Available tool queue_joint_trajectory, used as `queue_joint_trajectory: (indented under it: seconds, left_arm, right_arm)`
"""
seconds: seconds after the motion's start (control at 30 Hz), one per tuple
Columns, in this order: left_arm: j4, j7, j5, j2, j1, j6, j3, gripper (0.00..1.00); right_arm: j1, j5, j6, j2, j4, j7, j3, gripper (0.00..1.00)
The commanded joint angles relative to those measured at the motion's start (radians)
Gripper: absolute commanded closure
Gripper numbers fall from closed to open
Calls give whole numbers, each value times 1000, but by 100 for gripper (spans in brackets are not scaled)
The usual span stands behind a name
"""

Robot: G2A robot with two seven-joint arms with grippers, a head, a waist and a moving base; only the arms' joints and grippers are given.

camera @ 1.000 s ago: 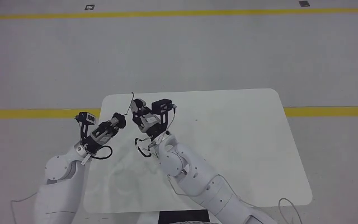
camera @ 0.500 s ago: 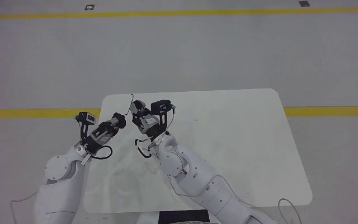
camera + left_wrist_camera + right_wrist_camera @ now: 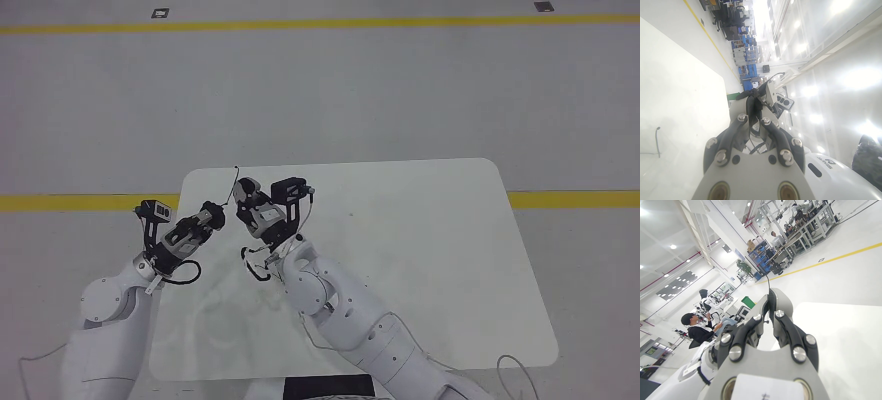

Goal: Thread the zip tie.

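Since the zip tie (image 3: pixel 768 281) is thin and whippy, I judge threading wants a slow, straight feed and steady pinch | tie clamped between right gripper (image 3: pixel 770 295) fingers, tail poking past the tips | above tabletop (image 3: pixel 420 250) far-left corner | left gripper (image 3: pixel 212 211) just beside, fingers closed, on what I cannot tell

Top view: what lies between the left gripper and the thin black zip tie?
Nothing separates the left gripper from the thin black zip tie, per top view.
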Motion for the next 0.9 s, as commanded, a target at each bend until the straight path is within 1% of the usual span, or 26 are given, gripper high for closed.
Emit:
queue_joint_trajectory:
  seconds: [0.0,0.87]
  left_arm:
    - [0,0,0,0,0,0,0,100]
    - [0,0,0,0,0,0,0,100]
  right_arm:
    - [0,0,-1,0,0,1,1,100]
    - [7,5,-2,-11,27,26,0,100]
